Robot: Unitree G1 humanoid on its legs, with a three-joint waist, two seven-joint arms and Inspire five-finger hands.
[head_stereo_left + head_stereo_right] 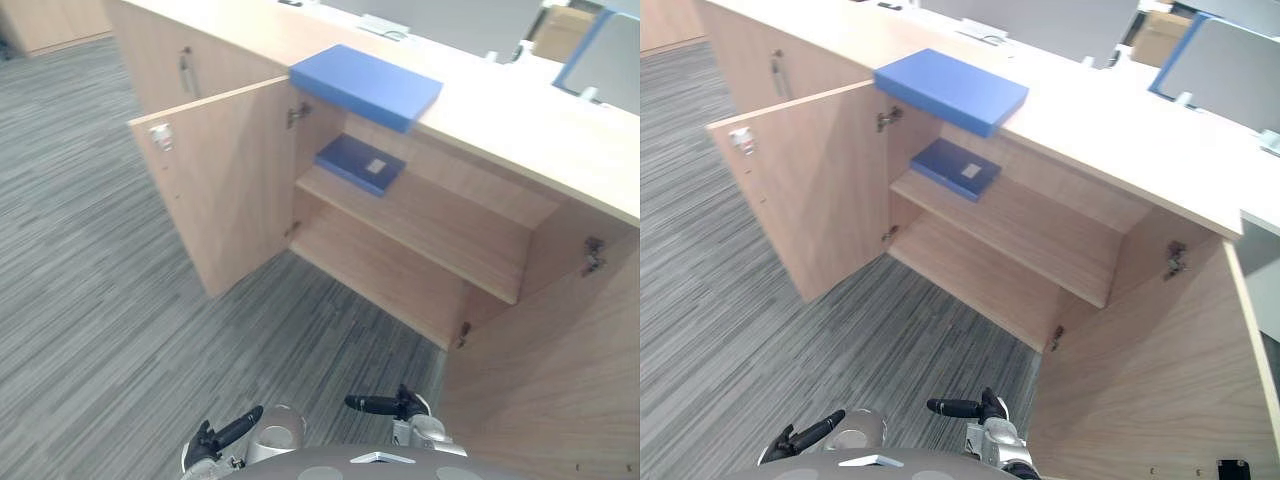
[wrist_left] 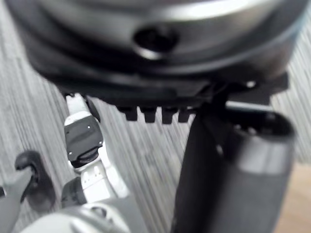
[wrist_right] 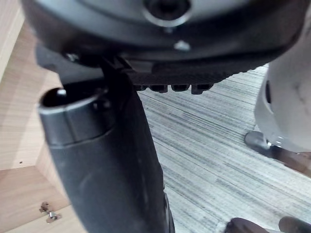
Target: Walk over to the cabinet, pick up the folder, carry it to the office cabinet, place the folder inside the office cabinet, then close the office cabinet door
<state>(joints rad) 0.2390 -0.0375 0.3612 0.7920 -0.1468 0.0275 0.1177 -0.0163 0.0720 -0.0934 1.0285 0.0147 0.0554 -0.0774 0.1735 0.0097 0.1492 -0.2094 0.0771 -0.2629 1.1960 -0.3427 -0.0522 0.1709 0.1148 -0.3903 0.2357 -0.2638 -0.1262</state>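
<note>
The blue folder (image 1: 365, 85) lies flat on the cabinet top (image 1: 520, 125), left of centre, one corner jutting past the front edge, which probably leaves an edge to grip. Below it both doors stand wide open, the left door (image 1: 225, 180) and the right door (image 1: 560, 370), so the shelf (image 1: 440, 225) is reachable; a darker folder (image 1: 360, 163) lies at its left end. The left hand (image 1: 222, 436) and right hand (image 1: 385, 405) hang low and near, over the carpet (image 1: 90, 300), with fingers stretched out loosely and nothing in them, well short of the folder.
</note>
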